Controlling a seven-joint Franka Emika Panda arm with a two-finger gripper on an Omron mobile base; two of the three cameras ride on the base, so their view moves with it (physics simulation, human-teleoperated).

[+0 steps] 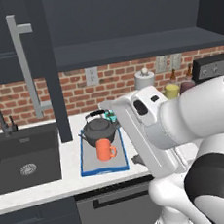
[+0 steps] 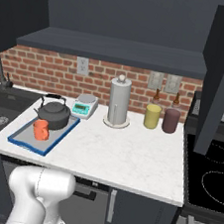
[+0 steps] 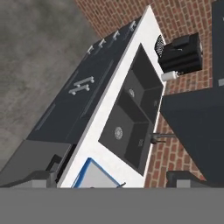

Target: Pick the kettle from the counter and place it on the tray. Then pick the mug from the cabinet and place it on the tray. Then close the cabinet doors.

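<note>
Tilted counter (image 3: 98, 127); double black sink (image 3: 133, 116) set in it; blue-rimmed tray (image 3: 89, 177) corner near bottom edge.

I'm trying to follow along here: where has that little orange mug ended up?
The orange mug stands on the blue-rimmed tray on the white counter, just in front of the dark kettle, right of the black sink.

I see flat, even rendered light with no glare. The counter (image 2: 128, 156) reads bright white, while the cabinet (image 1: 123, 15) interior stays dim. Soft shadow sits beneath the shelf along the brick wall (image 2: 54, 69). Edges look slightly soft and low-resolution, and the hand view sits strongly tilted.
</note>
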